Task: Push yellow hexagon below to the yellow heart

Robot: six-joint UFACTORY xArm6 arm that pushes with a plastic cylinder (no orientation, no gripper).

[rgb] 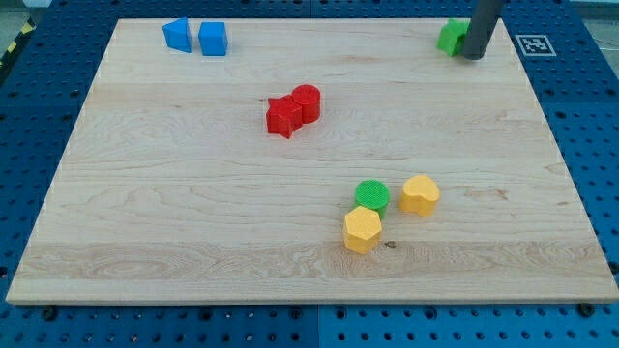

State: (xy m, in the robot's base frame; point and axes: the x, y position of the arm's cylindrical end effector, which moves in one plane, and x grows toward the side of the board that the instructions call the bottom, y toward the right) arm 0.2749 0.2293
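My tip [473, 56] stands at the view's top right corner of the tabletop [193, 222], touching or just beside a green block [450, 37] whose shape the rod partly hides. There is no pincer on this arm, only the bare rod, so nothing is held. The yellow hexagon [363, 230] lies well apart from my tip, down and to the view's left of it, with the yellow heart [420, 194] a little nearer and a green cylinder [371, 196] touching the hexagon's upper edge. As I judge it, the good course is to come round to the hexagon's left side and push it rightward until it sits under the heart, without nudging the cylinder. The rod's upper part is cut off by the frame.
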